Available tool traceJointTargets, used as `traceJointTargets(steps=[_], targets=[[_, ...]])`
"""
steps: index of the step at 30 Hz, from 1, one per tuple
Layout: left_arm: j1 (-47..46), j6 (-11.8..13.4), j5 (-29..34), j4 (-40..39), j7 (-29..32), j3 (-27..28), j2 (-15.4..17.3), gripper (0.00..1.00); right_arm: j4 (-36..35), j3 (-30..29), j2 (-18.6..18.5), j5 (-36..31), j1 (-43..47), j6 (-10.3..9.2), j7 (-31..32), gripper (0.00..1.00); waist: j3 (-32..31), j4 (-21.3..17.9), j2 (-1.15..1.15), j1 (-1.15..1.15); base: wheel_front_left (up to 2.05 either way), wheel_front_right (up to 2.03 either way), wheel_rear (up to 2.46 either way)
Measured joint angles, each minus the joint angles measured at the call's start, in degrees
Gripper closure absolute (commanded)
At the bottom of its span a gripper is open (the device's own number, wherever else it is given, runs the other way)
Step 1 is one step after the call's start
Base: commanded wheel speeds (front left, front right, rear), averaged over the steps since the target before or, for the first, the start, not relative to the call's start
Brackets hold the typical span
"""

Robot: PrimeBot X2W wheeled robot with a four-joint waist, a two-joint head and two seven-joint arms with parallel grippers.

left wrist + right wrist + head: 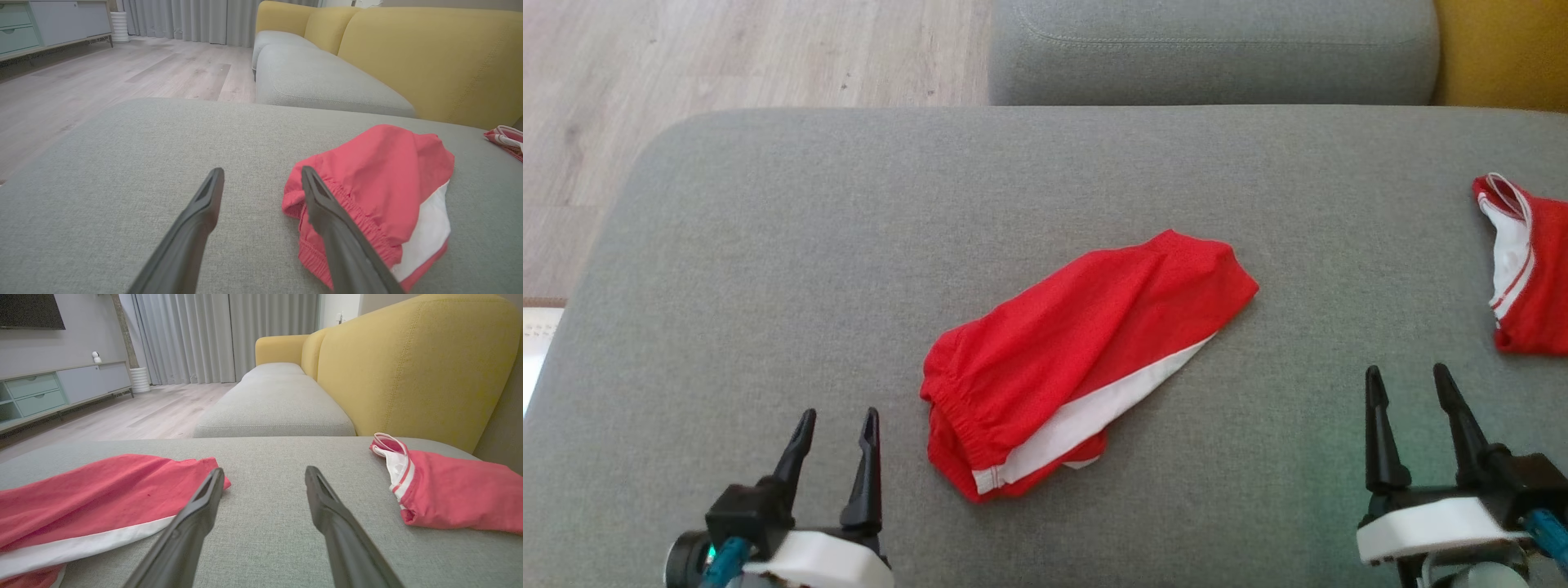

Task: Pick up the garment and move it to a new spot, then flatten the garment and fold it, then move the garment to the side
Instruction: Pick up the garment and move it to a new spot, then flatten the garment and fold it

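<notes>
Garment: the red shorts (1086,351) are laid bunched and diagonal near the middle of the grey sofa cushion (768,245).
Left side: the left gripper (840,413) is held empty, fingers apart, near the waistband (956,408), judged the easiest end to reach.
Right side: the right gripper (1407,369) is held empty, fingers apart, between the shorts and a second red garment (1535,278), touching neither.
Stage: the pick-up is judged not yet begun.
</notes>
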Motion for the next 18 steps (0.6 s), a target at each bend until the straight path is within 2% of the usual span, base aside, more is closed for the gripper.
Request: traceJointTargets(steps=[5,9,12,18], targets=[[-0.01,-1.14,0.99,0.14,0.00,1.40,-0.51,0.00,0.33,0.30,0.00,0.00,-0.01,0.00,0.00,0.00,0.31,-0.46,0.00,0.00,0.00,0.00,0.00],[-0.26,-3.15,0.83,0.16,0.00,0.86,-1.19,0.00,0.35,0.44,0.00,-0.01,-0.06,0.00,0.00,0.00,0.77,-0.92,0.00,0.00,0.00,0.00,0.00],[-0.76,-5.05,0.20,1.91,0.00,-2.35,-1.29,0.00,0.36,0.78,0.00,-0.01,-0.10,0.00,0.00,0.00,1.04,-1.40,0.00,0.00,0.00,0.00,0.00],[-1.21,-5.26,-1.25,6.13,2.60,-6.68,-1.62,0.00,0.41,1.25,0.01,0.02,-0.18,0.00,0.00,0.00,1.79,-2.71,0.00,0.00,0.00,0.00,0.00]])
